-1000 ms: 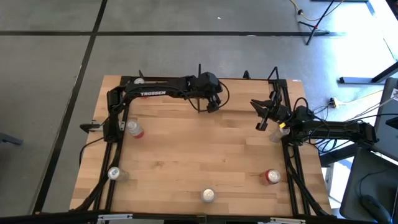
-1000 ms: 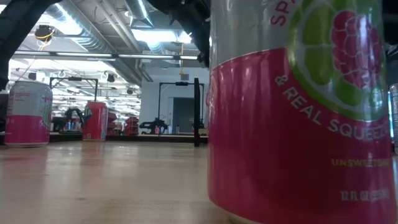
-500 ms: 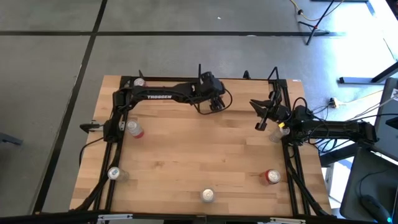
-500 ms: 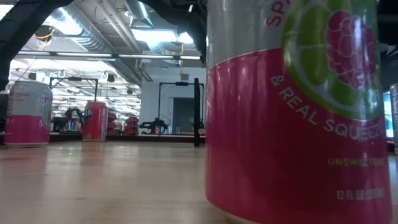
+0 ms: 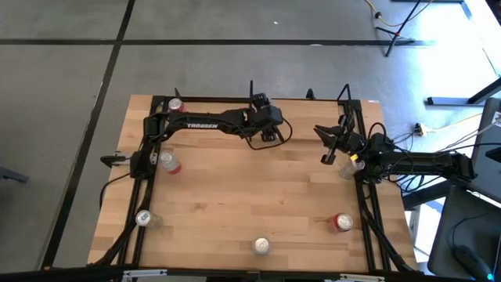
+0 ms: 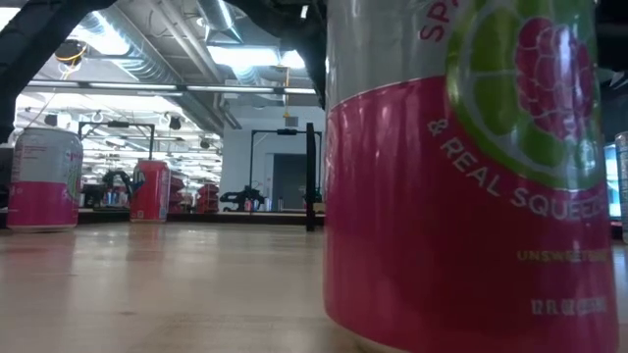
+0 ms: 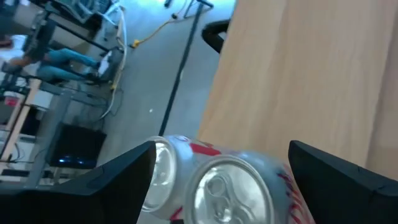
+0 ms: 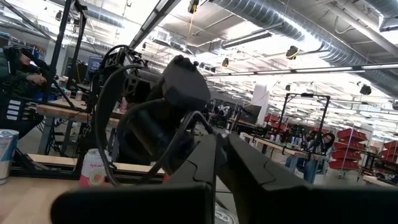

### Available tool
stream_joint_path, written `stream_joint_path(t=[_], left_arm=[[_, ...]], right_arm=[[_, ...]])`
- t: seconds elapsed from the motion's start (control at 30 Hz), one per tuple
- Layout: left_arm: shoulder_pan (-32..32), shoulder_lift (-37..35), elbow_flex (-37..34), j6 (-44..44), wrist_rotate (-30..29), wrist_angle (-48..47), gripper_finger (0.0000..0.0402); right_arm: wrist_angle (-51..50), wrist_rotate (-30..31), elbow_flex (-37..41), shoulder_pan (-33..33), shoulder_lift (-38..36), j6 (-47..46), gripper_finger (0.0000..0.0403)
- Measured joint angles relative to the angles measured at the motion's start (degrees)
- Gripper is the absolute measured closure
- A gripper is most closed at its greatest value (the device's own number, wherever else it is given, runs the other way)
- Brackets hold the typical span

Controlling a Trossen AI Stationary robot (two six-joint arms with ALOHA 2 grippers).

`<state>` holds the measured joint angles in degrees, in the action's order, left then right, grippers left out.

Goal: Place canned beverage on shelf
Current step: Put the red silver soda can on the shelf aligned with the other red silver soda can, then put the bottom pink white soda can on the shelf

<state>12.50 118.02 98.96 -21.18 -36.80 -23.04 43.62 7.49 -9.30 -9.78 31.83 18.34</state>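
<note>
Counting cans (image 5: 261, 246): six on table (image 5: 235, 196) | pincers: two

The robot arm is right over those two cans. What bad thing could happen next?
1. The left end effector hangs open over two cans standing close together, a nearer can and a second can. Closing or shifting might knock one over.
2. Both stand near the edge of the wooden surface, with floor beyond, so a knocked can could roll off.
</note>
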Motion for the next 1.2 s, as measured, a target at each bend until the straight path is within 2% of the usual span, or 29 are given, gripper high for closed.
stream_joint_path(t=[0.23, 0.33, 0.43, 0.5, 0.57, 0.73, 0.87, 0.97, 1.07, 1.2], left_arm=[[-3.4, -2.8, 0.5, 2.3, 1.2, -0.5, 0.005], [-5.4, -6.7, 0.1, 6.5, 7.0, -3.0, 0.005], [-7.1, -11.0, -3.8, 11.8, 14.2, -4.1, 0.005], [-8.6, -14.3, -9.1, 14.7, 15.2, -3.0, 0.005], [-10.6, -18.1, -16.4, 16.4, 13.8, 1.9, 0.005], [-15.5, -27.0, -37.1, 16.1, 12.6, 22.6, 0.005], [-19.1, -32.3, -48.4, 14.3, 12.2, 36.1, 0.005], [-21.9, -34.7, -53.9, 14.1, 11.9, 43.4, 0.005], [-24.3, -35.9, -55.5, 14.0, 11.0, 46.3, 0.005], [-28.3, -36.2, -55.6, 15.0, 10.7, 45.8, 0.005]], right_arm=[[-0.2, 0.0, 0.0, 0.0, 0.0, 0.0, 0.0375], [-0.8, -0.1, 0.0, 0.0, 0.0, -0.4, 0.0375], [-1.9, -1.9, 0.0, 0.0, 0.2, -3.0, 0.0375], [-2.1, -3.5, 0.0, 0.0, 1.0, -5.0, 0.0375], [-4.0, -5.5, -1.0, 0.0, 2.5, -7.1, 0.0375], [-15.0, -10.5, -8.2, 0.1, 10.5, -12.1, 0.0375], [-16.5, -15.2, -12.2, 0.6, 19.8, -15.3, 0.0375], [-16.6, -17.6, -14.8, 5.0, 26.8, -18.1, 0.0375], [-20.0, -17.1, -19.5, 12.2, 33.4, -19.4, 0.0375], [-28.6, -10.7, -27.6, 22.0, 39.9, -19.6, 0.0375]])
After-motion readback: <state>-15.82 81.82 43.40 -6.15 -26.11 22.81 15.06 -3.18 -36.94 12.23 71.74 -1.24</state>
